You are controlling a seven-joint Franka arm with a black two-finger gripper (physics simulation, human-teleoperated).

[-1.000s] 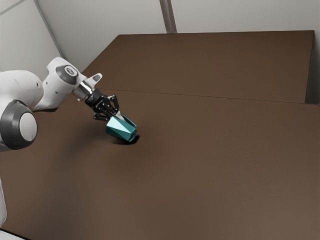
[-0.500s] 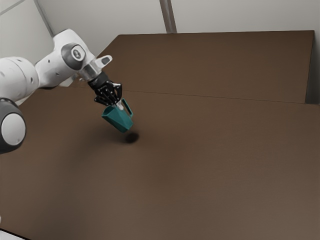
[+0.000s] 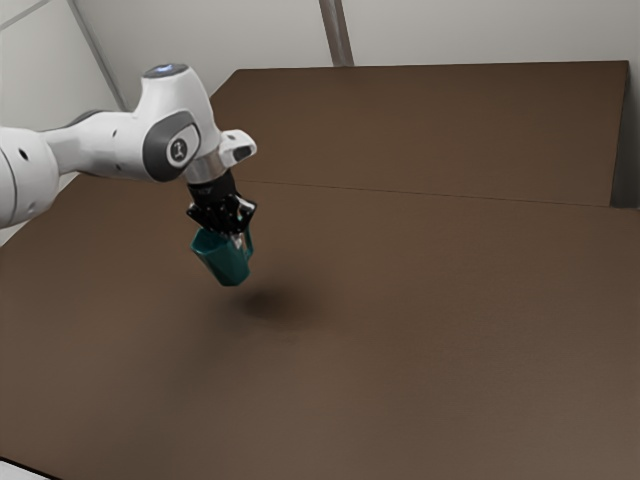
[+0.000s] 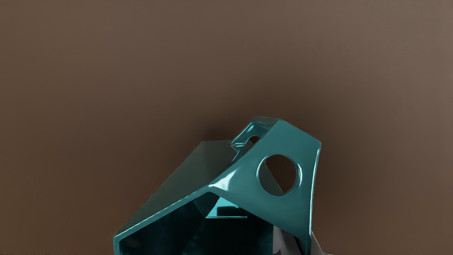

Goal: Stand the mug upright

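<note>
The teal mug [image 3: 221,262] hangs above the brown table in the exterior view, tilted, its mouth up toward the exterior view's left and its base low. My gripper [image 3: 238,239] points down at its handle side and is shut on it there. The wrist view looks onto the mug [image 4: 240,194], with its dark inside and the handle piece with a round hole. Around the wall near the handle is my gripper [image 4: 300,244], one finger inside the mug and the other outside; the lower finger parts are hidden.
The brown tabletop [image 3: 400,320] stretches wide beneath the mug, with the mug's shadow on it just toward the exterior view's right. A thin seam crosses the table farther back, and pale walls stand behind.
The mug has been lifted off the table and turned from nearly lying to a steeper tilt, its mouth now more upward. My hand has swung from slanting to pointing almost straight down.
</note>
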